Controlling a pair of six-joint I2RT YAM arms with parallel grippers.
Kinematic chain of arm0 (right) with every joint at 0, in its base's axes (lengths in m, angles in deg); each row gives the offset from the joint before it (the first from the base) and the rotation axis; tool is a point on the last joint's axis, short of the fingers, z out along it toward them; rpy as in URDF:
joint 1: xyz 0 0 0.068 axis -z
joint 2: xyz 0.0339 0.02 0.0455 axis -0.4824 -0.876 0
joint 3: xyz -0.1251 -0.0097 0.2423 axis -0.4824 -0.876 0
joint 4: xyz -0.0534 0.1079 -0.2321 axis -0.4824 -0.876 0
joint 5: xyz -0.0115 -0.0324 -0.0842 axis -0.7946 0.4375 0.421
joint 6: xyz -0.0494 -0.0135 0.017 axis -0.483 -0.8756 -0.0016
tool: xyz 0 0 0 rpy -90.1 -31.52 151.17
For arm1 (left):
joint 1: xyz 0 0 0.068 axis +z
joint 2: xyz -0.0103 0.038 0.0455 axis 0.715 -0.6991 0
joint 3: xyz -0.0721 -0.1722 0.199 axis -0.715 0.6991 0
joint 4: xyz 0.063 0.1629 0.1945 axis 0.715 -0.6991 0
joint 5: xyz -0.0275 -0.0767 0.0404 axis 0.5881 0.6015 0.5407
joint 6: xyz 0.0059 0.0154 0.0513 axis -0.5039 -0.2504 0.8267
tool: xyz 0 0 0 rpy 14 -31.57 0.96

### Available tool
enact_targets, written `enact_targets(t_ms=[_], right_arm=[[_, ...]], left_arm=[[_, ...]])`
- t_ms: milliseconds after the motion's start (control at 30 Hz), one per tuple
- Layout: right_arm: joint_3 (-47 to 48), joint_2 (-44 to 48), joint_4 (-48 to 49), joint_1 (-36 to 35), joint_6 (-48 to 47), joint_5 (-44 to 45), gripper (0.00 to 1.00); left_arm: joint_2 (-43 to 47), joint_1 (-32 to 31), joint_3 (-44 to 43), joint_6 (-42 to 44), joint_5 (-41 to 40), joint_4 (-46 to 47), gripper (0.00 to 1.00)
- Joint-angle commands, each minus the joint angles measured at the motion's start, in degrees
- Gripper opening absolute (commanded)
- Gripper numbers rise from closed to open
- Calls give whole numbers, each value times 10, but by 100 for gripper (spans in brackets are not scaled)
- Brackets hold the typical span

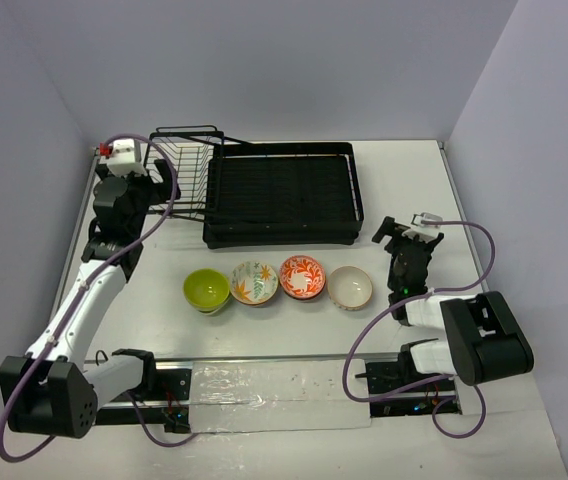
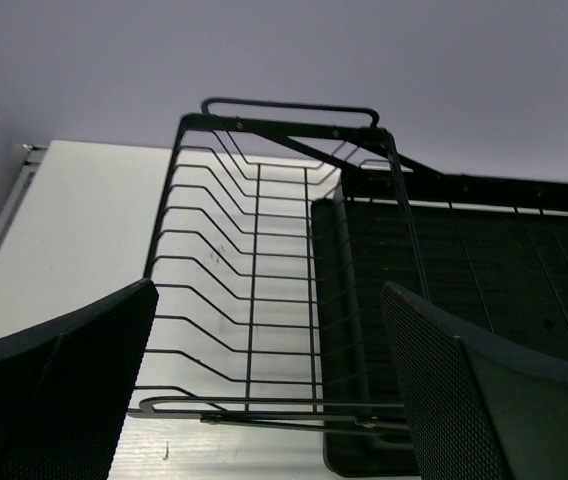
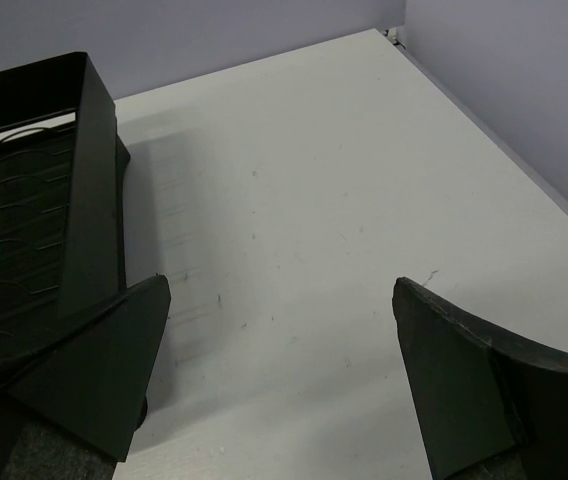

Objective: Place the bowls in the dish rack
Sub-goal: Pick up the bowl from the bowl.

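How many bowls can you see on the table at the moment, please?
4, in a row on the table before the dish rack: from the left, lime green bowl, white leaf-patterned bowl, red-orange bowl, cream-pink bowl. None seems hidden.

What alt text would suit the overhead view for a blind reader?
Four bowls, green, leaf-patterned, orange and cream, sit in a row on a white table in front of an empty black dish rack. The left gripper is at the rack's left end, the right gripper at its right; both open.
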Motion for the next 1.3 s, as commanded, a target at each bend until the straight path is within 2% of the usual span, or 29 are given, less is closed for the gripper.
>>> enact_targets(t_ms=[0,100,167,300,333,433,500,633,700,767,833,900,1000,1100,1167,1267], right_arm=[[21,13,1,5,4,-1,100],[31,34,-26,5,-7,6,100],[82,83,-159,3,11,25,100],[140,115,-241,3,-14,2,100],[170,129,-291,2,-20,-13,100],[237,149,-389,2,-15,-32,100],[271,150,-428,-6,-9,-30,100],[400,123,-588,-10,44,-25,100],[472,103,-656,-16,32,-86,100],[508,94,-736,-27,31,-93,100],[536,92,-762,-52,15,-68,100],[530,108,-757,-66,-13,-111,100],[509,134,-731,-64,49,-71,100],[486,156,-697,-64,57,-93,100],[482,164,-691,-64,63,-107,100],[508,159,-736,-65,74,-96,100]], left_arm=[[-18,-2,-50,8,41,-25,99],[-32,-2,-72,-18,34,-38,99],[-43,-2,-89,-41,31,-41,99],[-63,-1,-121,-55,60,-60,99],[-66,-1,-120,-55,61,-61,99],[-52,1,-82,-78,62,-29,99],[-44,15,-74,-105,74,-18,99],[-43,23,-87,-134,67,-43,99],[-55,27,-103,-176,27,-59,99],[-59,28,-111,-203,23,-74,99],[-56,29,-120,-204,34,-79,99],[-51,29,-127,-212,23,-96,99],[-56,29,-148,-197,27,-138,99],[-66,29,-171,-163,60,-159,99],[-56,30,-160,-150,79,-147,99],[-38,31,-122,-159,69,-105,99]])
